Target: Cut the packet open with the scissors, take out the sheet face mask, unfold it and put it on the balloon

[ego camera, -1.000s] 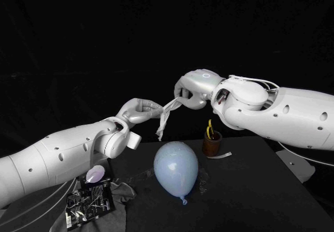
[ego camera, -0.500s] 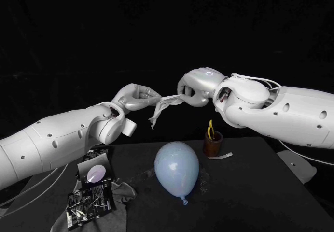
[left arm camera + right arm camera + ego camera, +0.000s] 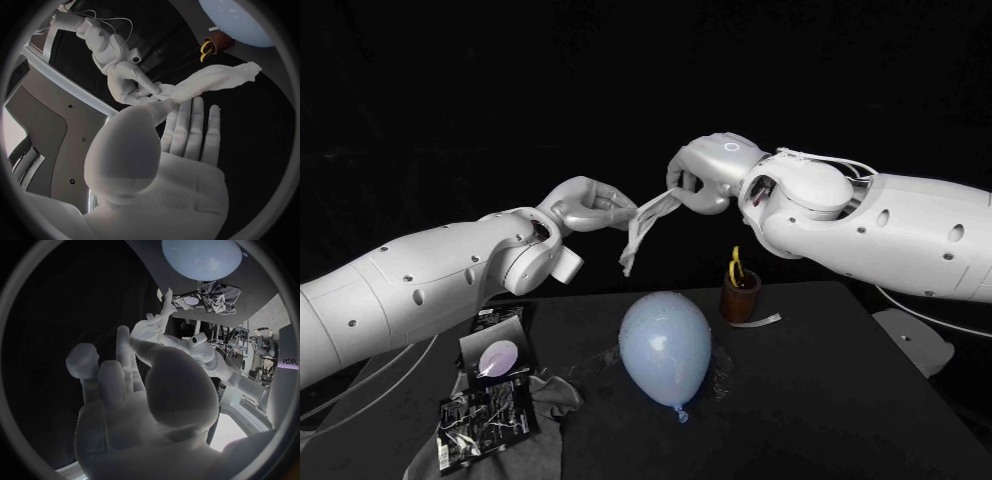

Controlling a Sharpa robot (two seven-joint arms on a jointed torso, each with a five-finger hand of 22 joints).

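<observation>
The white sheet mask (image 3: 640, 226), still folded into a narrow strip, hangs in the air above the table. My left hand (image 3: 590, 208) pinches it from one side and my right hand (image 3: 697, 186) pinches its upper end from the other. In the left wrist view the mask (image 3: 211, 80) stretches from my right hand past my left hand. The pale blue balloon (image 3: 665, 346) lies on the table below the two hands. Yellow-handled scissors (image 3: 736, 266) stand in a brown cup (image 3: 740, 298) behind the balloon. The right wrist view shows my right hand (image 3: 145, 390) and the balloon (image 3: 200, 257).
The cut packet (image 3: 496, 350) lies at the table's (image 3: 819, 400) left edge, with another dark printed packet (image 3: 485, 420) in front of it on a grey cloth (image 3: 557, 395). A small white strip (image 3: 759, 321) lies beside the cup.
Both hands have stayed at about the same height with the mask between them. My left arm has lifted and uncovered the cut packet. The mask's free end hangs higher above the balloon.
</observation>
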